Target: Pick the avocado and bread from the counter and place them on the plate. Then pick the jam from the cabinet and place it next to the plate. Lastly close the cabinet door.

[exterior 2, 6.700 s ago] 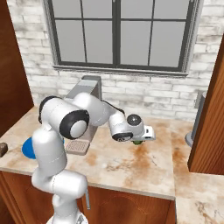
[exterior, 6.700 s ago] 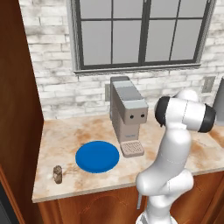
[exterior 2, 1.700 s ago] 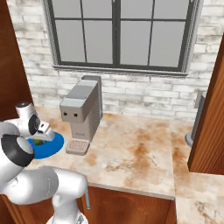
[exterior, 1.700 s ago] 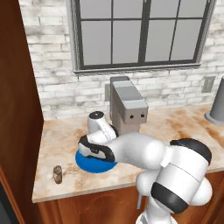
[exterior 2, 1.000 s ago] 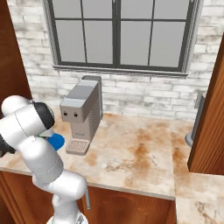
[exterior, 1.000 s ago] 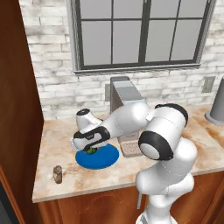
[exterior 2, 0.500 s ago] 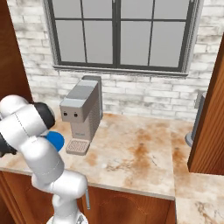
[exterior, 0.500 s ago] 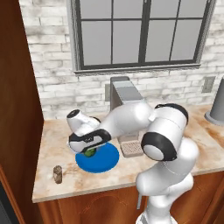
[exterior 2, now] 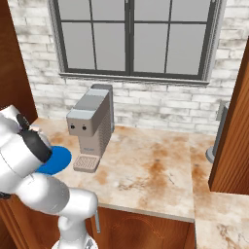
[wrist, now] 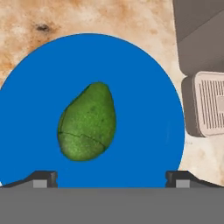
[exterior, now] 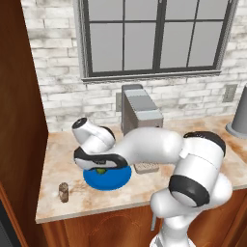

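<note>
Hovered over the plate point(wrist: 144, 100), gripper point(wrist: 111, 177) spread wide and holding nothing, tips far apart at the bottom of the hand view. Found the avocado point(wrist: 87, 123) lying flat on the plate, between the two tips and a little ahead of them, touching neither. Saw the plate resting on the counter point(exterior: 58, 159), just beside the coffee machine's drip tray point(wrist: 210, 104). From the left base view, made out the gripper point(exterior: 100, 165) low over the plate point(exterior: 113, 179), with the avocado point(exterior: 101, 170) a small green spot right under it. Noted the bread point(exterior: 63, 191) standing upright on the counter, well apart from the hand, near the front left edge. From the right base view, glimpsed the plate point(exterior 2: 57, 158) behind the arm, next to the coffee machine point(exterior 2: 90, 124).
</note>
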